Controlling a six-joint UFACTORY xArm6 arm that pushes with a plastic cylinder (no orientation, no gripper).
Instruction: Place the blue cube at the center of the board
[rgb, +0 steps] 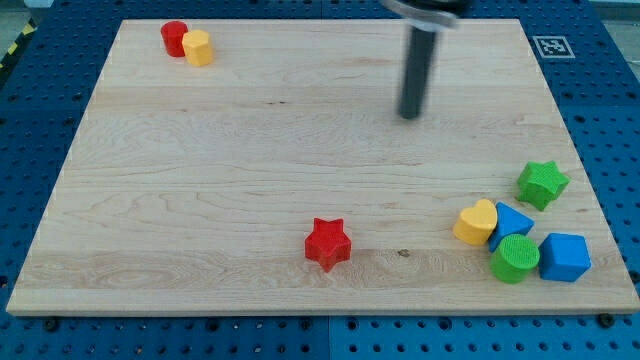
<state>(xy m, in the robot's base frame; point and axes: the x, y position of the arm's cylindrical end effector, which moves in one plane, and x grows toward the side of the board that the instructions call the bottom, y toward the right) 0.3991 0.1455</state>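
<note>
Eight blocks ring your board (250, 150): far to the view's left of my tip (410, 115), a red cylinder (174, 37) touches a yellow block (198, 47); below-left sits a red star (327, 243); below-right cluster a yellow heart (477, 221), green cylinder (514, 258), blue block (514, 220), green star (542, 183) and the blue cube (565, 257). No pincer exists; my tip touches nothing.

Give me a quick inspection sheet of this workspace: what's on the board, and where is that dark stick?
Surface: pale wooden board on a blue perforated table.
Job's things: blue cube at the view's bottom right corner, far from centre.
Clutter: red star; yellow heart, second blue block, green cylinder clustered beside the cube; green star; red cylinder touching a yellow block top left.
Tool: my tip, right of centre toward the top, touching no block.
Cables: nothing seen.
Surroundings: printed marker tag at the top right corner.
</note>
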